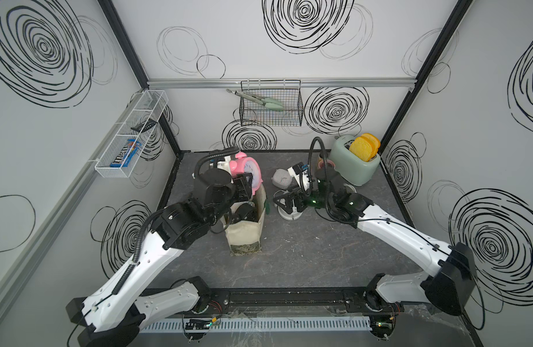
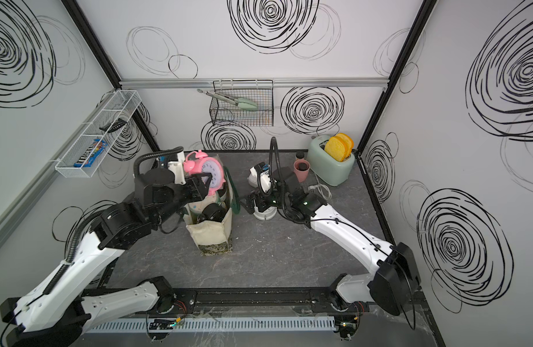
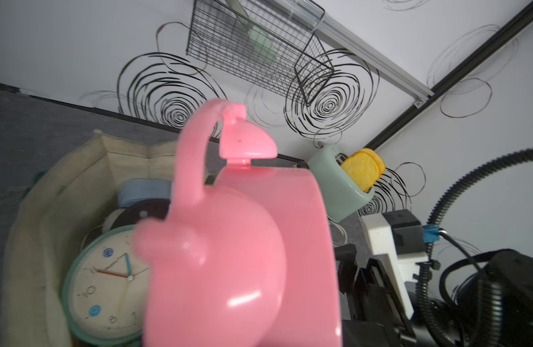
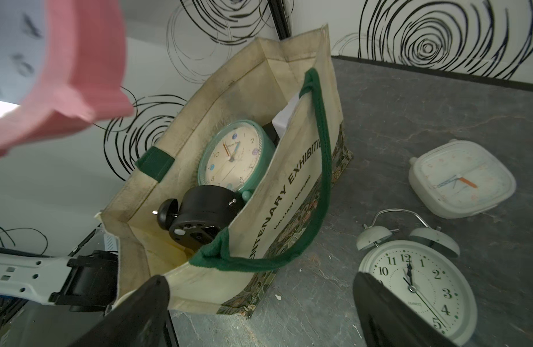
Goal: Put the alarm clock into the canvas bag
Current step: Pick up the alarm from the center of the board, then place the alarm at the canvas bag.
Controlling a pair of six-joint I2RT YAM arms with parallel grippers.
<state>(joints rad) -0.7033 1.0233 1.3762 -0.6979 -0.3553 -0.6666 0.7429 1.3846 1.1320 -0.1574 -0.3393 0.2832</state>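
A pink twin-bell alarm clock [image 1: 249, 168] [image 2: 210, 168] hangs in the air over the mouth of the canvas bag [image 1: 244, 237] [image 2: 209, 235]. My left gripper [image 1: 244, 183] [image 2: 200, 184] is shut on its side. In the left wrist view the alarm clock [image 3: 244, 240] hides the jaws. The bag [image 4: 289, 168] stands upright and open, cream with green handles. It holds a teal clock [image 4: 235, 153] and a black clock [image 4: 205, 216]. My right gripper [image 4: 259, 288] [image 1: 278, 201] stands open beside the bag's right side, holding nothing.
A white twin-bell clock [image 4: 418, 282] and a white square clock [image 4: 460, 180] lie on the table right of the bag, close to the right gripper. A mint toaster [image 1: 353, 162] and a pink cup [image 2: 301, 168] stand at the back right. A wire basket [image 1: 271, 108] hangs on the back wall.
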